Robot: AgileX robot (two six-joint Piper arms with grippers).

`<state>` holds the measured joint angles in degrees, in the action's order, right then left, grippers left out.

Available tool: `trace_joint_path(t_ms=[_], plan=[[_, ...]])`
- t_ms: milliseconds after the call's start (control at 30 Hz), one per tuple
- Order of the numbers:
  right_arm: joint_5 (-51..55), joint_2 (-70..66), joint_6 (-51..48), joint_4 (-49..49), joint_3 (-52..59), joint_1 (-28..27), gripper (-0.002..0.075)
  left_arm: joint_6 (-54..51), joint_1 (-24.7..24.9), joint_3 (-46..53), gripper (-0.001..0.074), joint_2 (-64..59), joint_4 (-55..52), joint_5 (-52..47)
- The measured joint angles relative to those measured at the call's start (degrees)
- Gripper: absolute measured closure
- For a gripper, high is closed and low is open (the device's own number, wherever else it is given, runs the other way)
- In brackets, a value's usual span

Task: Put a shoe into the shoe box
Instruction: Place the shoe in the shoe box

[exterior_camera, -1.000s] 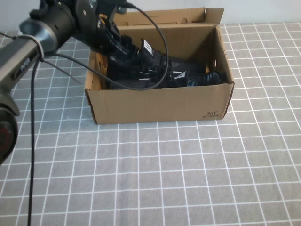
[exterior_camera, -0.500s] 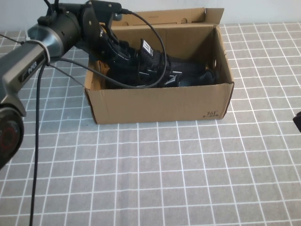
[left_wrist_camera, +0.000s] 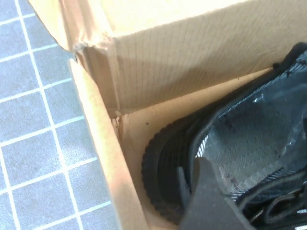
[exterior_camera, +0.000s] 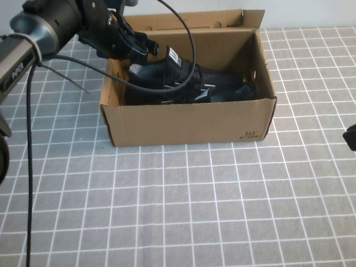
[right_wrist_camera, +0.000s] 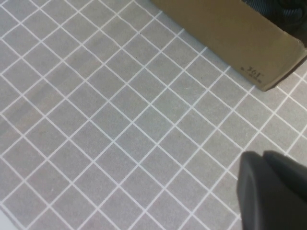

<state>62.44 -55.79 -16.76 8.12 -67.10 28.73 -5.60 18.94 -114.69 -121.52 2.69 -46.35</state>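
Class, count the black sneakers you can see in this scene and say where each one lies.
2 black sneakers are clearly visible, lying inside the cardboard shoe box, one with its heel toward the left gripper.

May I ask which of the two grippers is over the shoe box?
The left gripper: it hangs above the box's left end, by the heel of one shoe. The right gripper sits well off to the box's right, jaws shut.

A grey tabletop (exterior_camera: 194, 211) runs across the whole scene, ruled with thin white lines into a grid of squares; behind it stands a pale wall (exterior_camera: 300, 11).
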Motion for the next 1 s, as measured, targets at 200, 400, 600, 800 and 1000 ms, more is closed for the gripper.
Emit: trace_joint_path(t_ms=[200,400,600,800,1000], plan=[[-0.1,-1.6,0.0,0.0,0.0,0.0,0.0742,0.8,0.0,0.0,0.0375,-1.4,-1.2,0.3],[-0.1,-2.3,-0.3,0.0,0.0,0.0,0.0742,2.6,0.0,0.0,0.0375,-3.8,-4.1,1.0],[-0.1,-2.3,-0.5,0.0,0.0,0.0,0.0742,4.0,0.0,0.0,0.0375,-3.8,-4.0,3.7],[-0.1,-2.3,-1.4,0.7,0.0,0.0,0.0742,4.1,0.0,0.0,0.0375,-5.2,-3.9,4.8],[-0.1,-2.3,-2.5,2.0,0.0,0.0,0.0742,4.1,0.1,-0.1,0.0388,-6.5,-3.9,5.9]])
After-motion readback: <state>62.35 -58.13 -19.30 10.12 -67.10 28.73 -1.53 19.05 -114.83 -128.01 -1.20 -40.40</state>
